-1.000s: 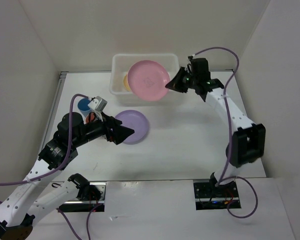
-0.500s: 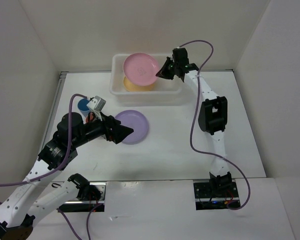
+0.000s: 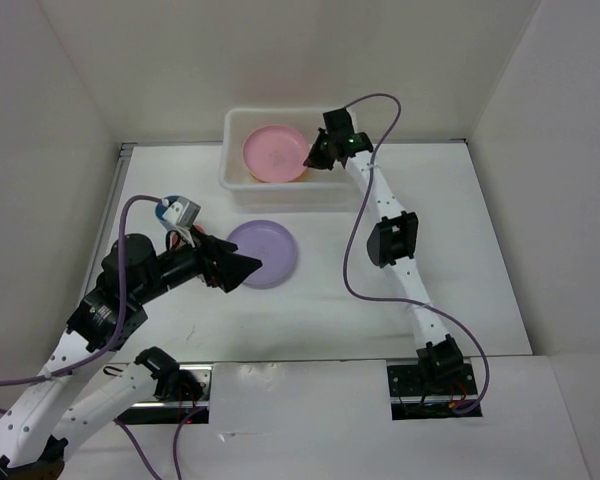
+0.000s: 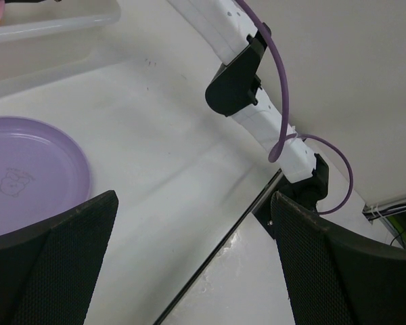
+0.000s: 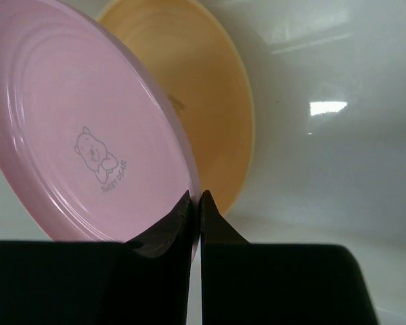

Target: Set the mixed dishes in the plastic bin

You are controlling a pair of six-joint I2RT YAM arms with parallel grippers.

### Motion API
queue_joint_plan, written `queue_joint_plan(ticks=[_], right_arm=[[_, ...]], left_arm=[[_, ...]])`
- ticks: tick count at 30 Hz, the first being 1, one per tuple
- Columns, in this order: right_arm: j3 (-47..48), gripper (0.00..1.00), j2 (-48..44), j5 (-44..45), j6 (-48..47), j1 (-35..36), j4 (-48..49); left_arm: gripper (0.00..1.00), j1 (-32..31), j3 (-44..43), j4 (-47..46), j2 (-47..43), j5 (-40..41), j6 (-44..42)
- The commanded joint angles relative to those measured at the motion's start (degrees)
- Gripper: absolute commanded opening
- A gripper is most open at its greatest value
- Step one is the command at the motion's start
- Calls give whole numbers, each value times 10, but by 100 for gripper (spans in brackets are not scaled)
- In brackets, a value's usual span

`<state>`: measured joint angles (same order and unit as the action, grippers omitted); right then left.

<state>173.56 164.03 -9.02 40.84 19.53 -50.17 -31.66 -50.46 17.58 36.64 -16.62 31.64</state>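
While the right gripper (image 5: 196, 203) pinches the pink plate (image 5: 88, 135) by its rim above the yellow-orange plate (image 5: 213, 101), left gripper (image 4: 193, 203) wide, that thin hold could slip early.

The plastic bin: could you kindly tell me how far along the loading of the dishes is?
Done: the yellow-orange plate lies in the plastic bin. In hand: the right gripper holds the pink plate by its rim, tilted over it. Still to go: the purple plate on the table by the open left gripper, and the blue cup behind that arm.
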Motion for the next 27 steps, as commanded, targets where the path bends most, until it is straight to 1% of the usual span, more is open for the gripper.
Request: queue_joint_plan(ticks=[1, 6, 9, 10, 11, 12, 13, 15, 16, 18, 19, 21, 22, 23, 25, 26, 27], right_arm=[[59, 0, 14, 2, 6, 8, -29], [59, 0, 27, 9, 6, 8, -29], [59, 12, 32, 9, 0, 8, -29], [59, 18, 32, 4, 0, 8, -23], [59, 18, 32, -4, -5, 3, -13], [59, 22, 32, -4, -5, 2, -6], [59, 32, 26, -13, -5, 2, 0], [59, 44, 13, -18, -5, 2, 7], [59, 56, 0, -18, -10, 2, 7], [59, 65, -17, -18, -16, 2, 0], [59, 69, -40, -18, -16, 2, -5], [59, 70, -71, -12, -34, 2, -23], [59, 70, -113, 8, -40, 10, -30], [59, 72, -136, 22, -47, 19, -39], [59, 72, -185, 51, -59, 24, -74], [59, 73, -231, 75, -66, 32, -90], [59, 73, -251, 82, -66, 32, -125]], left_arm=[[100, 3, -6, -10, 18, 2, -4], [100, 3, -11, -10, 18, -3, -10], [100, 3, -6, -10, 12, -3, -10], [100, 3, -6, -10, 12, -3, -10], [100, 3, -6, -10, 12, -3, -10], [100, 3, -6, -10, 12, -3, -10], [100, 3, -11, -10, 12, -3, -10], [100, 3, -17, -10, 12, -3, -10], [100, 3, -17, -10, 12, -3, -10], [100, 3, -17, -4, 12, -3, -10], [100, 3, -17, -4, 7, -3, -10], [100, 3, -23, 1, 1, -3, -10], [100, 3, -23, 6, 1, -3, -10], [100, 3, -29, 11, -4, -3, -10], [100, 3, -36, 17, -10, 3, -4], [100, 3, -45, 17, -10, 3, -4], [100, 3, -45, 17, -16, 3, 1]])
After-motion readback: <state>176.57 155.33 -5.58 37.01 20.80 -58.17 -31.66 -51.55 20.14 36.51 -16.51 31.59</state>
